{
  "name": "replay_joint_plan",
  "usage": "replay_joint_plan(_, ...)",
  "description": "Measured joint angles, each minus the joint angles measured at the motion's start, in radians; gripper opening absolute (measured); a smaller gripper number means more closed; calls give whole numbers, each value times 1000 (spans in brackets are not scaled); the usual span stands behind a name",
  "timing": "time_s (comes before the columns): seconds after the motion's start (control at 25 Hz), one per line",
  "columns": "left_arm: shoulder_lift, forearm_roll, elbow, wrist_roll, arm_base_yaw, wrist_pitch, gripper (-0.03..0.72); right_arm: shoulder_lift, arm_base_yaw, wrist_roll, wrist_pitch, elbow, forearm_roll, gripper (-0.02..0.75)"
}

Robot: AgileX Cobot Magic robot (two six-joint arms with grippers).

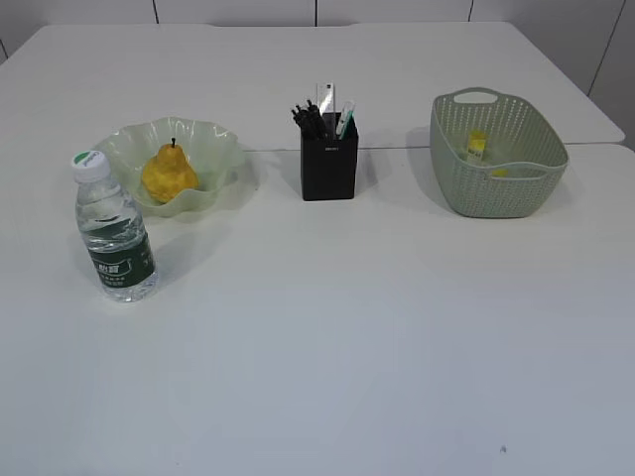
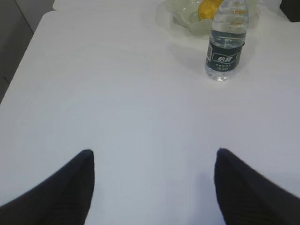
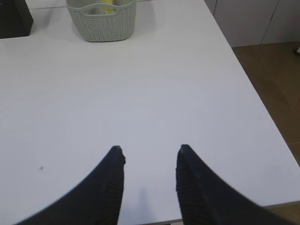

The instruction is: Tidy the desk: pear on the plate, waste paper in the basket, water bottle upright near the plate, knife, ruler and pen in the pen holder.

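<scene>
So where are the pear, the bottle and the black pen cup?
pear (image 1: 169,175): exterior view, middle of its yellow body.
bottle (image 1: 117,252): exterior view, on its dark green label.
pen cup (image 1: 329,169): exterior view, its black front face.

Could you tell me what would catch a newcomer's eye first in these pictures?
Probably the yellow pear in the wavy green plate at the left, with the upright water bottle just in front. The black pen holder sits mid-desk, the green basket at the right.
</scene>
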Motion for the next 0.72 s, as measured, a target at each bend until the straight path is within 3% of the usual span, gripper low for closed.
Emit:
replay_joint_plan(0.28, 0, 0, 0, 0, 0, 0, 569, 0, -80, 0, 0, 0, 0, 282)
replay_joint_plan(0.72, 0, 0, 0, 0, 0, 0, 554, 0, -85, -2, 0, 0, 0, 282)
